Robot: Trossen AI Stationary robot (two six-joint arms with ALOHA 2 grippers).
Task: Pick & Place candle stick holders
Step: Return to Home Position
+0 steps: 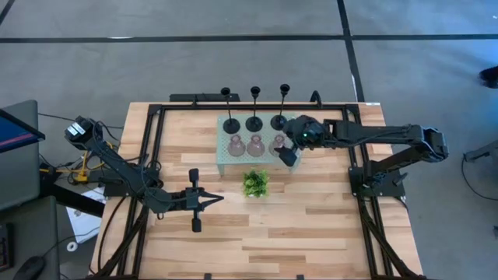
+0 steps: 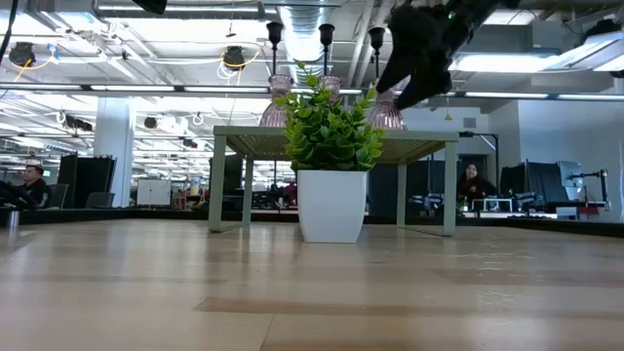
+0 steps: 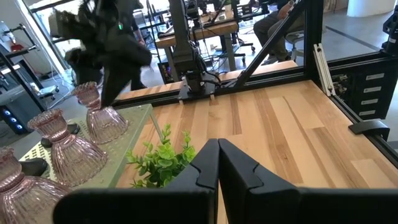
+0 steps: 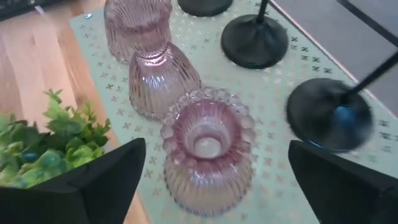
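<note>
While right gripper (image 1: 286, 154) is held wide open, empty | pink glass holder (image 4: 208, 168) below, black holder (image 4: 328, 115) beside | either may be toppled if swung low | left gripper (image 3: 217, 155) parked closed

There are six candle stick holders in all: three black candle stick holders (image 1: 254, 124) with tall stems and three squat pink glass candle stick holders (image 1: 256, 145). Also counted are one mint-green perforated stand (image 1: 233, 162), one small green leafy plant (image 1: 254, 183), one wooden table (image 1: 311, 233) and two dark robot arms (image 1: 389, 134).
</note>
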